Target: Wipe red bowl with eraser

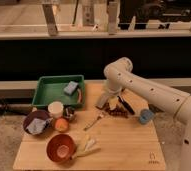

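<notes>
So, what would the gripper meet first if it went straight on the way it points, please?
Likely the table: the gripper points downward, right of the green tray, beside some dark items. Depth is unclear.

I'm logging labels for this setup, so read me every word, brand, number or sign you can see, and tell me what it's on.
Small dark mark at the right front corner of the light wooden table: too small to read.
Round orange-red bowl, green plastic tray, white robot arm: no text visible.
Gripper, low over the table's middle, just right of the tray: no text visible.
</notes>
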Available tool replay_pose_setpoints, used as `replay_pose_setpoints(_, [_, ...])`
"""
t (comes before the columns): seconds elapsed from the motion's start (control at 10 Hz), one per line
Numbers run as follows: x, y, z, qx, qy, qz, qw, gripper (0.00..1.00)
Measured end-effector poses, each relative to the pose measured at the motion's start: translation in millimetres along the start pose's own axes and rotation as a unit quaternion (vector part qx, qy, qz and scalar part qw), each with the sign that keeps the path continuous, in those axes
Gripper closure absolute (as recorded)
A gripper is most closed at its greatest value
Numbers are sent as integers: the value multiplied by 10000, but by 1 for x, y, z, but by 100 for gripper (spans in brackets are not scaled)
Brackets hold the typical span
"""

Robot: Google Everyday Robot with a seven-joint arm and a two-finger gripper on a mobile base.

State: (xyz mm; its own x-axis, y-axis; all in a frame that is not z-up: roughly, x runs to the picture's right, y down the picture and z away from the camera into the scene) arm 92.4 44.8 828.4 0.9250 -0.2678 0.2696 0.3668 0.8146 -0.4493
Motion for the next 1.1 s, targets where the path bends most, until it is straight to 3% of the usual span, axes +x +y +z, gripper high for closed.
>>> replay_pose_setpoints(1.1, [20,-38,31,-9,-88,-4,10000,20])
